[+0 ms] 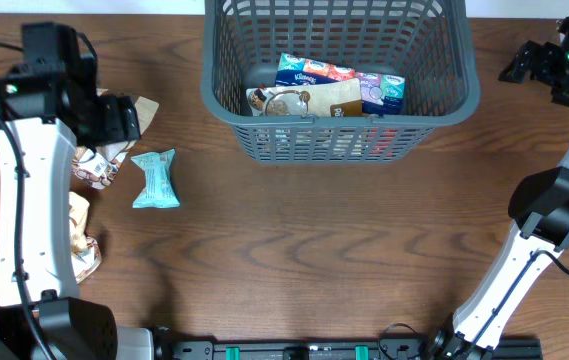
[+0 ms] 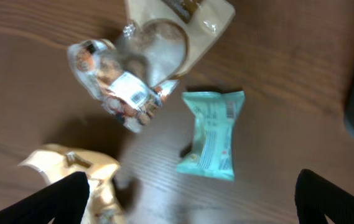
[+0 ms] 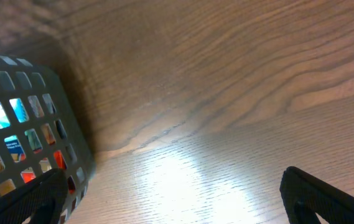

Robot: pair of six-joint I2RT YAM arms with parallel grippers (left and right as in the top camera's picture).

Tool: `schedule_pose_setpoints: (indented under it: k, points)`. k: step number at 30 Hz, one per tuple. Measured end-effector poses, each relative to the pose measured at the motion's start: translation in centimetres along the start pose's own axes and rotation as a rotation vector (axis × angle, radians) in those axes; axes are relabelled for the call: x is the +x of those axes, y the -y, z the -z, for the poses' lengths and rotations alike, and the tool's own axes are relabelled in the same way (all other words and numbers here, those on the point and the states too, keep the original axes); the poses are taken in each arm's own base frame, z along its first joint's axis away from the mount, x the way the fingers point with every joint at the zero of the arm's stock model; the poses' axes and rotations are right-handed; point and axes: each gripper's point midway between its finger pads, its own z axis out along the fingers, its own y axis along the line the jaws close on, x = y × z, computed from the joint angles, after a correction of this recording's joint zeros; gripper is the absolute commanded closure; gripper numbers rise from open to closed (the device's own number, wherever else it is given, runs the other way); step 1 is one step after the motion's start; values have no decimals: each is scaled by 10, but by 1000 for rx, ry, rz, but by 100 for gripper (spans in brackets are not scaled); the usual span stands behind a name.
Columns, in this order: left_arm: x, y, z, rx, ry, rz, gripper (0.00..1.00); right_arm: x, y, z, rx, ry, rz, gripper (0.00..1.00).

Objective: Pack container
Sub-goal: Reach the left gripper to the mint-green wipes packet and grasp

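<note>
Overhead straight down; left wrist near teal packet [image 2: 209, 134], right wrist beside container [image 3: 71, 134].

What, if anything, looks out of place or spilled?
Nothing stands out. Basket upright, packets inside. Left of it, the teal packet lies flat by a crumpled clear bag resting against a beige pouch; a second pouch nearby. No spill or tear visible.

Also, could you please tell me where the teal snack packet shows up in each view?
Overhead: teal packet, left of the basket.
Left wrist: the packet lies right of centre.
Right wrist: not in it.
Shared landmark: the clear snack bag beside it, in overhead and left wrist.
</note>
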Motion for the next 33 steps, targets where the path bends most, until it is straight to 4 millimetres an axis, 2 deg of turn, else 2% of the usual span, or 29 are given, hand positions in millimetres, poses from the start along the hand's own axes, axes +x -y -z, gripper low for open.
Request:
schedule_pose_setpoints:
  k: [6, 12, 18, 24, 33]
  points:
    - [32, 7, -43, 36, -70, -37, 7, 1, 1, -8, 1, -14, -2, 1]
    - [56, 15, -76, 78, -105, -57, 7, 5, 1, -17, 2, -39, 7, 1]
    - [80, 17, -101, 93, -139, -57, 7, 6, -16, -22, -6, -43, 48, 1]
    - [85, 19, -114, 91, -167, -45, 7, 5, -31, -25, -14, -39, 84, 1]
    - [100, 40, -153, 101, -261, -83, 7, 4, -37, -26, -16, -35, 101, 1]
